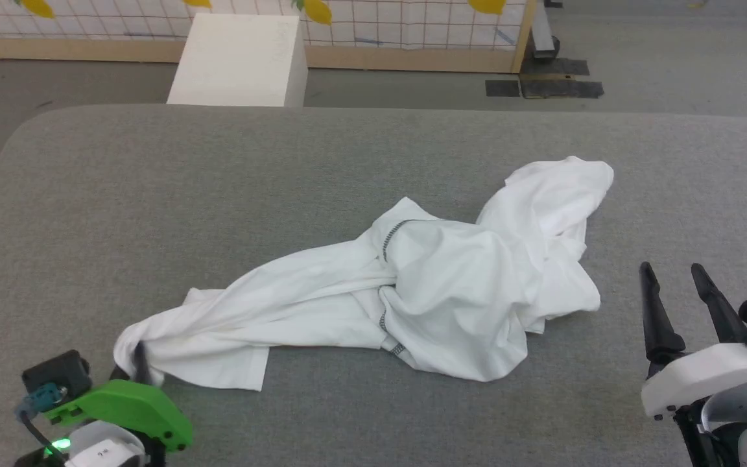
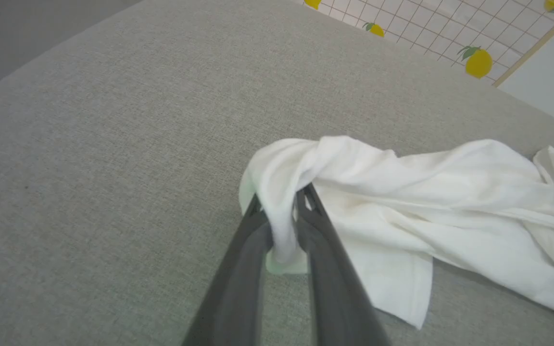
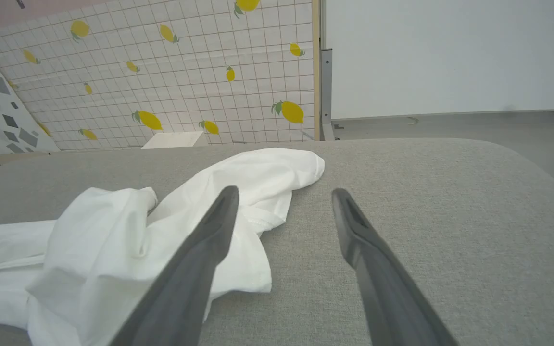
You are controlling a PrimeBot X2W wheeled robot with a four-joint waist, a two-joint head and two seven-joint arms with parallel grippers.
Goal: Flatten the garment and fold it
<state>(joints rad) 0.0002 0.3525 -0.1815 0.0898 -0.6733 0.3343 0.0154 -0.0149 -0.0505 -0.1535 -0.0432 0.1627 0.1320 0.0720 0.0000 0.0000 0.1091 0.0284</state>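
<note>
Left wrist view: the left gripper (image 2: 282,199) was seen pinched shut on one end of the garment (image 2: 450,192), with white cloth bunched between its two dark fingers. The garment was found lying in a crumpled heap across the middle of the grey table (image 1: 218,181). Its other end lay near the right gripper (image 1: 672,272), which was held wide open with nothing in it.

For this step to be done well, the pinched end should probably be pulled out slowly and kept low, so the cloth is spread flat and not dragged away. The far end may need to be held too.

The table was covered in soft grey fabric. A white box (image 1: 237,61), a grey floor (image 1: 672,65) and a wall with yellow lemons (image 3: 161,72) were seen behind it.
</note>
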